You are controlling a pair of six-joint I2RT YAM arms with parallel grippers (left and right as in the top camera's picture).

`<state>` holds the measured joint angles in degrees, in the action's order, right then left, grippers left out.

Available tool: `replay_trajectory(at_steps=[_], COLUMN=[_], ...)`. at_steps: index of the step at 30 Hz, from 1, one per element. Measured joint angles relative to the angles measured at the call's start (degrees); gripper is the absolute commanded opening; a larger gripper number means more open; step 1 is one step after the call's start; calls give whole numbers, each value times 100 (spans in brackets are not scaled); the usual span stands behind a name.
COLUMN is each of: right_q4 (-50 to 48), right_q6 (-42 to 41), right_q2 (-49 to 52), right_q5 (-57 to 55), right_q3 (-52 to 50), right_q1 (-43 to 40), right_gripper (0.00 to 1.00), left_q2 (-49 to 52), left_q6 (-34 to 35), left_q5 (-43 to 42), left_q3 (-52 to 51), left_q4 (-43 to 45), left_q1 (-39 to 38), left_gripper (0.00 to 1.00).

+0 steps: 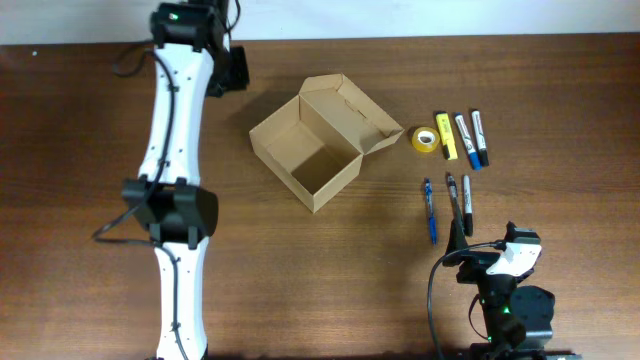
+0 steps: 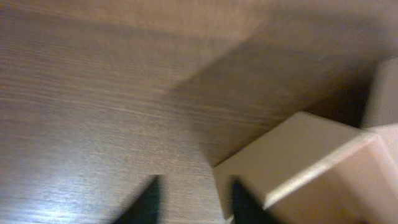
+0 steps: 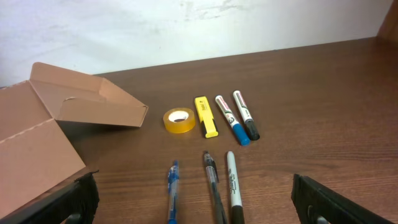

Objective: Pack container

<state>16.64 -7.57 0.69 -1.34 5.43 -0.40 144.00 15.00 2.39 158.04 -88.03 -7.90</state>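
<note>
Small tan cardboard box (image 1: 338, 183) sits open mid-table, left of the yellow tape roll (image 1: 425, 140); left gripper (image 2: 194, 190), jaws a narrow gap apart and empty at its corner, could shove it askew; right gripper (image 3: 199, 202) gapes wide, empty.

Open box mid-table, small clutter to its right

The cardboard box (image 1: 290, 130) stands with its mouth open upward and nothing over it, so the way in from above is free; its flap lid (image 1: 350, 105) rises along the far-right side and bars that edge. Right of it, a yellow tape roll (image 1: 425, 140), a yellow highlighter (image 1: 445, 135) and 2 markers (image 1: 463, 135) lie in a tight row. 3 pens (image 1: 453, 200) lie just nearer, with narrow gaps. Bare wood separates box and pens. The left arm (image 1: 178, 120) spans the table's left side, and a box corner sits close beside the fingers (image 2: 245, 205) of the left gripper (image 2: 194, 205).
</note>
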Motion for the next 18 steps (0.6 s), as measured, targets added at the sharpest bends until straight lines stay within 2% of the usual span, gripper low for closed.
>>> replay_trajectory(at_steps=[7, 12, 18], right_q4=[0, 0, 0], right_q6=[-2, 0, 4], right_q2=[0, 0, 0], right_q5=[31, 39, 37], right_q3=[0, 0, 0], right_q1=[0, 0, 0], right_gripper=[99, 99, 99], left_q2=[743, 763, 763], left_q6=[-92, -94, -87], left_q5=[0, -2, -15], left_q3=[-7, -4, -4], left_q4=[-96, -205, -776], left_q1=[0, 0, -7], left_gripper=[2, 2, 2])
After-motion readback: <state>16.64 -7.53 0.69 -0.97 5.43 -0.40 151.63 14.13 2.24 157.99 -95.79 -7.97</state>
